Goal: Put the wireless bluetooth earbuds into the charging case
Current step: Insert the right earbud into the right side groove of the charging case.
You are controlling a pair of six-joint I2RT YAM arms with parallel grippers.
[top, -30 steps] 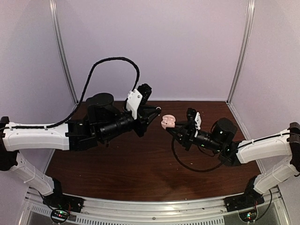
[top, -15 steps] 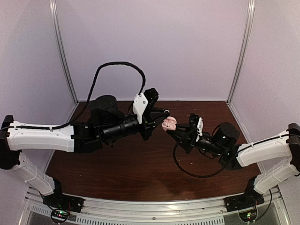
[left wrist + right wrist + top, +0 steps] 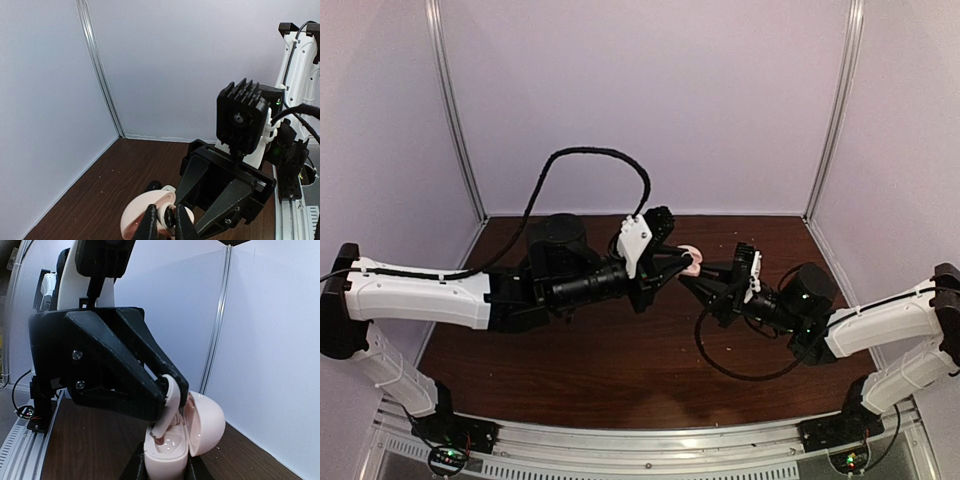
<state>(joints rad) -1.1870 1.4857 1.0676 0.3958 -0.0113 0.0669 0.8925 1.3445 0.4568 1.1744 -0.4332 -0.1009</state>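
Our left claw [image 3: 172, 390] grips the earbud [image 3: 167, 412], stem tip at the open case [image 3: 202, 425] clenched in our right claw [image 3: 165, 470], midair. If tilted, it may jam or slip free.

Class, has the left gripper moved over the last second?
Yes. The left gripper has shifted right, away from the left corner post, toward the case.

charging case [image 3: 167, 455] — base cut off at bottom edge | earbud [image 3: 169, 407] — head partly hidden by left end effector [image 3: 172, 394]
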